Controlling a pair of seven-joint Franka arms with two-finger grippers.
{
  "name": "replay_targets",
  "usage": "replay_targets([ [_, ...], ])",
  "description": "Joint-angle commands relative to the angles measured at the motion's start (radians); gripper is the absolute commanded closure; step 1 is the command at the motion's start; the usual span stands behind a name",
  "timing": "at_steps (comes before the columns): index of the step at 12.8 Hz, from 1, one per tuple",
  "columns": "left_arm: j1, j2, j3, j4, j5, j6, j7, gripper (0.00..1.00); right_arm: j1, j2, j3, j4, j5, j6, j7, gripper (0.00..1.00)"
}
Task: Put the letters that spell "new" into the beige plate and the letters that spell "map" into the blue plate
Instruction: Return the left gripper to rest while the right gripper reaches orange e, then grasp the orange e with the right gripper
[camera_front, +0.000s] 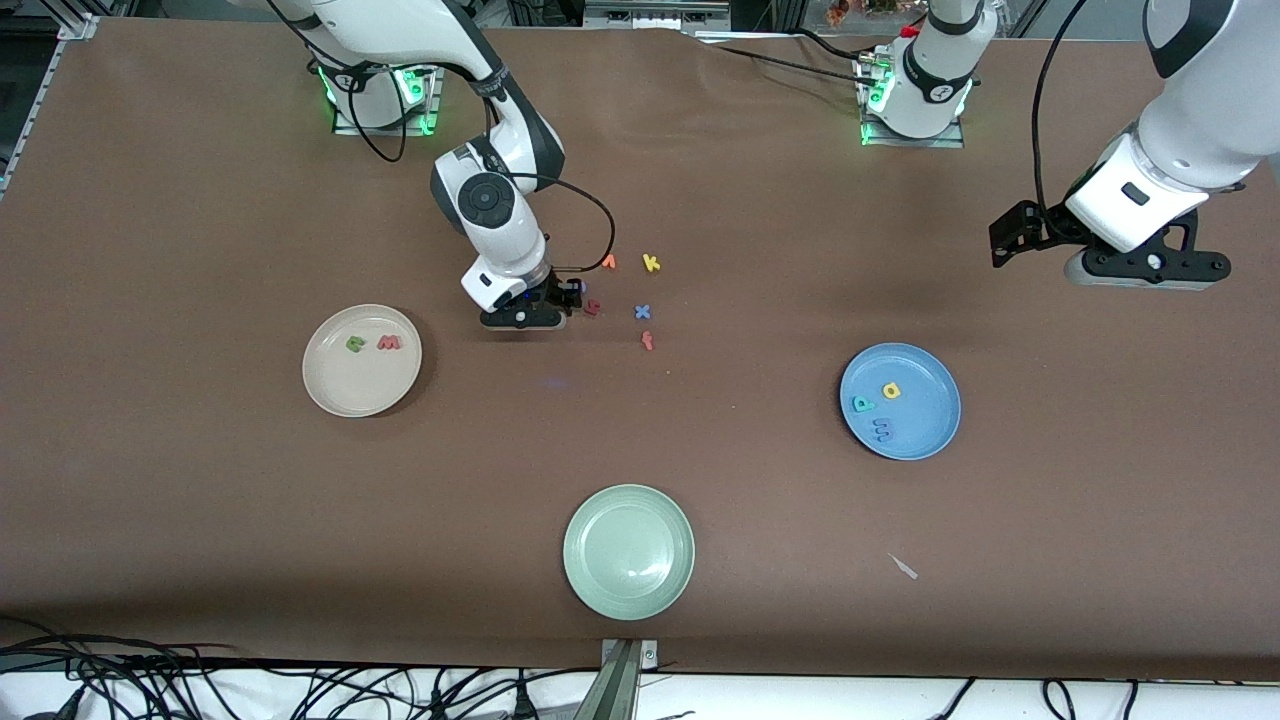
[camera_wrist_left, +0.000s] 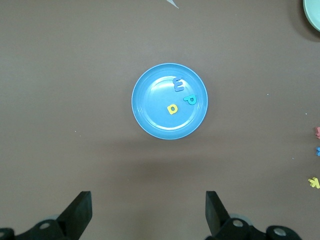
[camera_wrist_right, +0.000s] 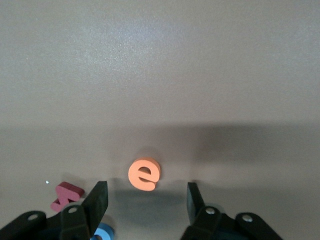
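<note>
Front view: the beige plate (camera_front: 361, 360) sits toward the right arm's end of the bench (camera_front: 200, 500), holding the green n (camera_front: 355, 344) and red w (camera_front: 389, 343). The blue plate (camera_front: 899, 401) holds the yellow a (camera_front: 890, 391), teal p (camera_front: 864, 404) and blue m (camera_front: 884, 429). A pale green plate (camera_front: 628, 551) lies nearest the camera, with open bench around it. The right gripper (camera_front: 572, 296) is low by the loose letters: yellow k (camera_front: 651, 263), blue x (camera_front: 642, 312), red f (camera_front: 648, 341).

Left wrist view: the left gripper (camera_wrist_left: 148, 212) hangs spread above the blue plate, empty.

Right wrist view: the right gripper's fingers (camera_wrist_right: 97, 200) stand apart astride the orange e (camera_wrist_right: 144, 174), not touching it; a red letter (camera_wrist_right: 66, 195) and a blue one (camera_wrist_right: 102, 233) lie just beside.
</note>
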Motion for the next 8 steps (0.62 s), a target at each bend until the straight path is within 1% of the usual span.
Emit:
replay_targets([
  [1,0.016,-0.008,0.006,0.028,-0.025,-0.022,0.026,0.00,0.001,0.024,-0.002,0.019,-0.011,0.013,-0.004,0.33],
  [2,0.025,0.009,0.010,0.039,-0.022,-0.020,0.029,0.00,0.001,0.032,-0.002,0.019,-0.025,0.016,-0.002,0.35],
  [7,0.027,0.018,0.005,0.041,-0.014,-0.025,0.044,0.00,0.004,0.049,-0.002,0.019,-0.038,0.036,-0.004,0.68],
  [8,0.016,0.018,0.007,0.042,-0.013,-0.022,0.044,0.00,0.003,0.049,-0.002,0.019,-0.041,0.036,-0.005,0.73],
])
